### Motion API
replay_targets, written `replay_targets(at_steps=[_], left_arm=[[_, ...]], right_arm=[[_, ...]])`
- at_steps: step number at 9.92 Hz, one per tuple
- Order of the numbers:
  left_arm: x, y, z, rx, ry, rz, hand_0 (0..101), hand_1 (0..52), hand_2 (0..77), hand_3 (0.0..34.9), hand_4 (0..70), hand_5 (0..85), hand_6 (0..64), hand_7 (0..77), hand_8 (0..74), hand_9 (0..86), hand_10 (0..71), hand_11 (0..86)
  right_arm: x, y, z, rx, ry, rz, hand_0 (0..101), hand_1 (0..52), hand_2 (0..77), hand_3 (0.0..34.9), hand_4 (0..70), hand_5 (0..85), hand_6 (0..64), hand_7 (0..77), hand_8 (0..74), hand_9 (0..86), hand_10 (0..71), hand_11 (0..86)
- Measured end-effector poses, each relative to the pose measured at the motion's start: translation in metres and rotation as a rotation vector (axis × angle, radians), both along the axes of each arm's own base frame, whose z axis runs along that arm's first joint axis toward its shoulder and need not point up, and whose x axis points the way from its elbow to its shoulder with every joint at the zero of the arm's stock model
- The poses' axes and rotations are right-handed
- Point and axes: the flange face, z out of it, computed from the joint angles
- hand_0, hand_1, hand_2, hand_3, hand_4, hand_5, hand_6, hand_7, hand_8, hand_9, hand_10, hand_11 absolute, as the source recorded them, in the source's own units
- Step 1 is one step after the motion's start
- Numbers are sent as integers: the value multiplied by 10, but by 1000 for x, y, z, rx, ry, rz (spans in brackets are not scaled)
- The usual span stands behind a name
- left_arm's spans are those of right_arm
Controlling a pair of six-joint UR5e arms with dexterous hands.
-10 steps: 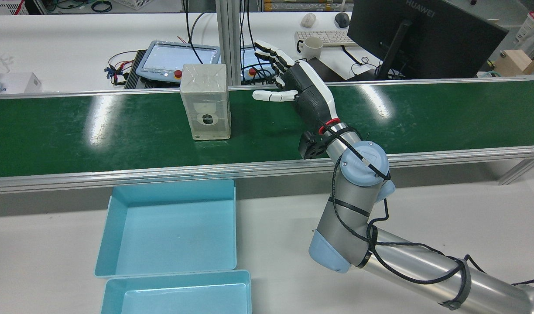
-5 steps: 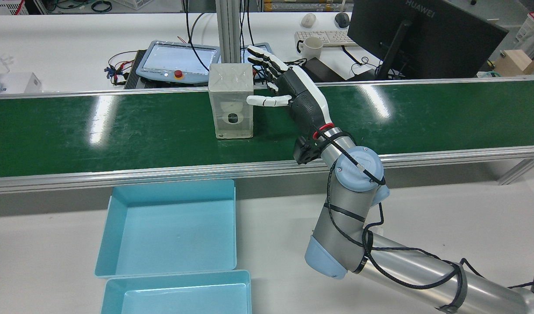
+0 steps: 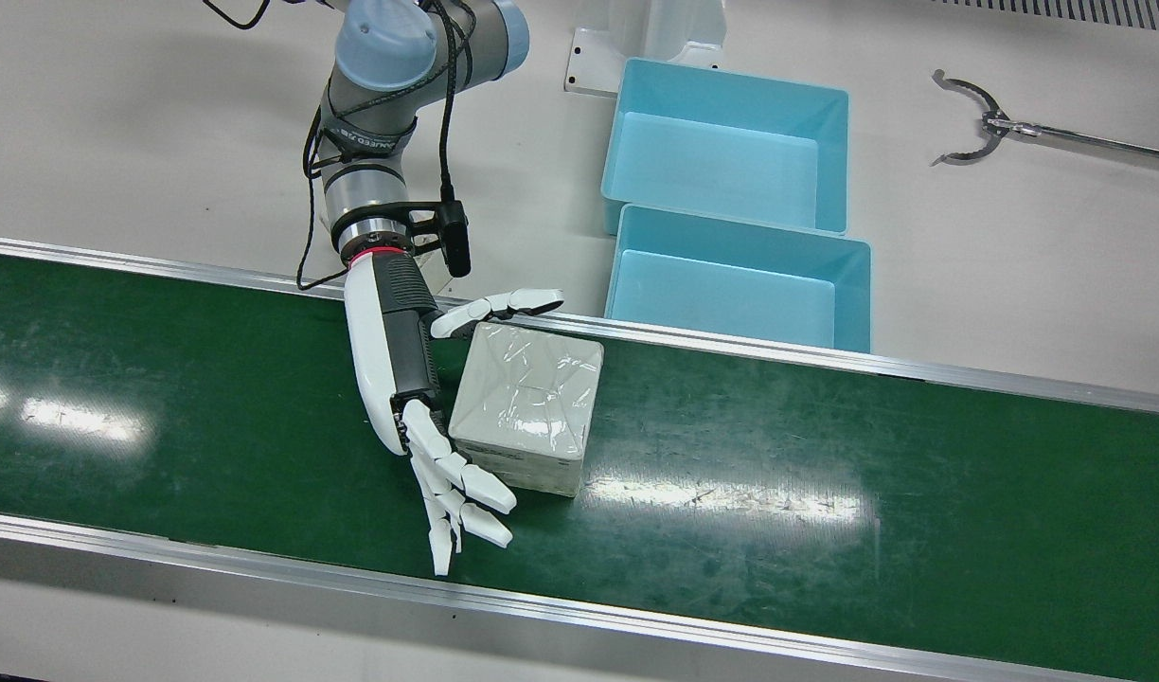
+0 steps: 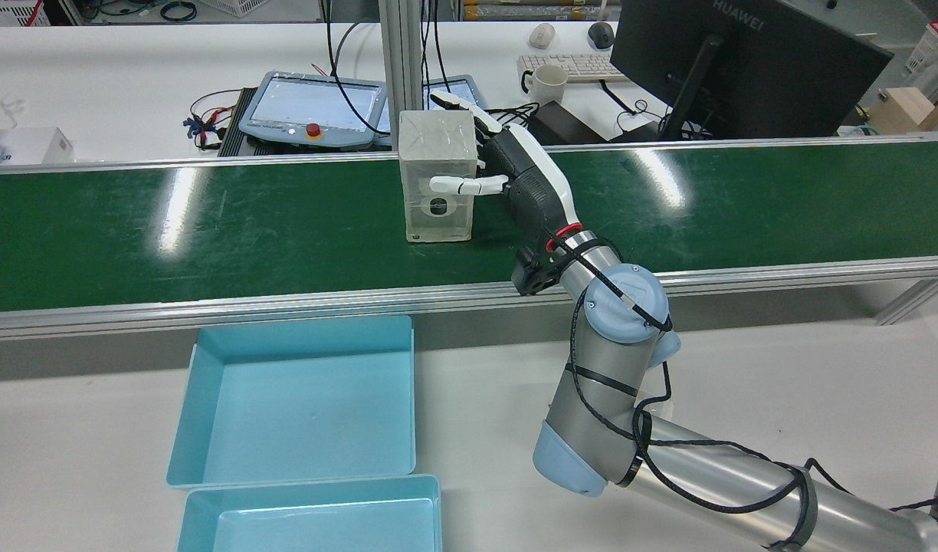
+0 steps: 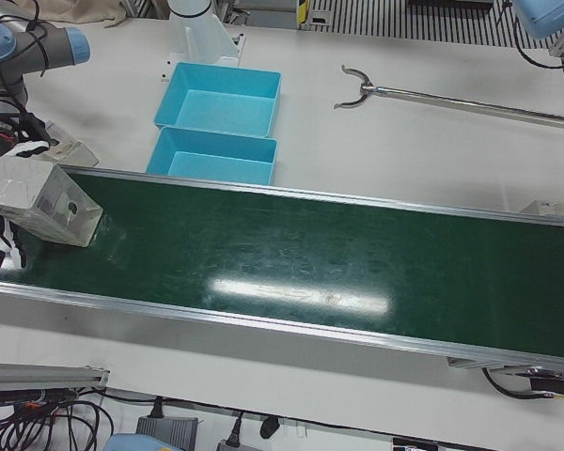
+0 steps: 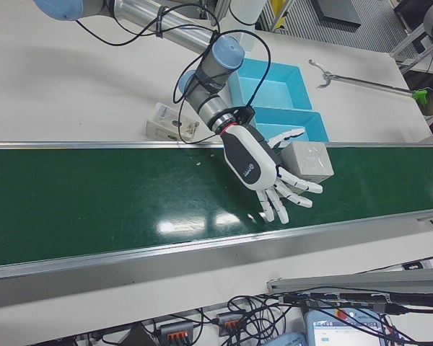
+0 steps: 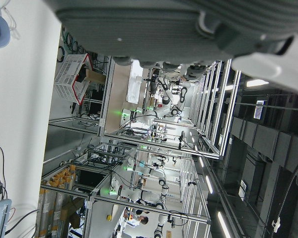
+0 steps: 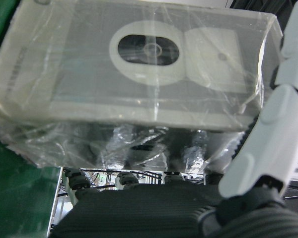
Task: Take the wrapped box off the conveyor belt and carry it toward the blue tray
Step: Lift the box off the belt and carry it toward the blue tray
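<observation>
Wrapped box (image 4: 437, 175) stood upright on green conveyor belt (image 4: 208, 222), toward far rail in rear view. Right hand (image 4: 515, 180) lay palm-to-side against box w/ fingers (image 3: 456, 493) spread wide & extended along far face, thumb (image 3: 499, 305) across near face; not closed on it, box base on belt. Right-front view: right hand (image 6: 263, 169) beside box (image 6: 307, 161), digits splayed. Right hand view: box (image 8: 139, 79) filled frame, clear film creased, oval label w/ dark centre. Two blue trays (image 4: 300, 399) sat on white table (image 4: 70, 429) below belt's near rail, well apart from box. Left hand: dark underside (image 7: 154, 25) seen in own camera; fully open, empty.
</observation>
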Motion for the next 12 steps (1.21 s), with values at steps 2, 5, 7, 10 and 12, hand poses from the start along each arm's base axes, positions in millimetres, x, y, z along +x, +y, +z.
replay_targets(at_steps=[2,5,7,10,12], left_arm=[[0,0,0,0,0,0,0,0,5,0,0,5,0,5,5,5,5,0],[0,0,0,0,0,0,0,0,5,0,0,5,0,5,5,5,5,0],[0,0,0,0,0,0,0,0,5,0,0,5,0,5,5,0,0,0],[0,0,0,0,0,0,0,0,5,0,0,5,0,5,5,0,0,0],[0,0,0,0,0,0,0,0,5,0,0,5,0,5,5,0,0,0]], right_arm=[[-1,0,0,-1,-4,-3,378,71,147,304,147,142,0,180,0,16,71,93],[1,1,-3,0,-28,-4,375,54,218,304,185,333,60,300,98,131,218,262],[5,0,-3,-12,-49,19,383,44,338,302,207,371,185,420,273,300,316,327],[23,16,-43,36,-120,48,397,16,371,221,207,415,240,458,425,420,431,404],[30,47,-91,93,-182,75,390,16,371,190,218,425,284,475,464,469,502,447]])
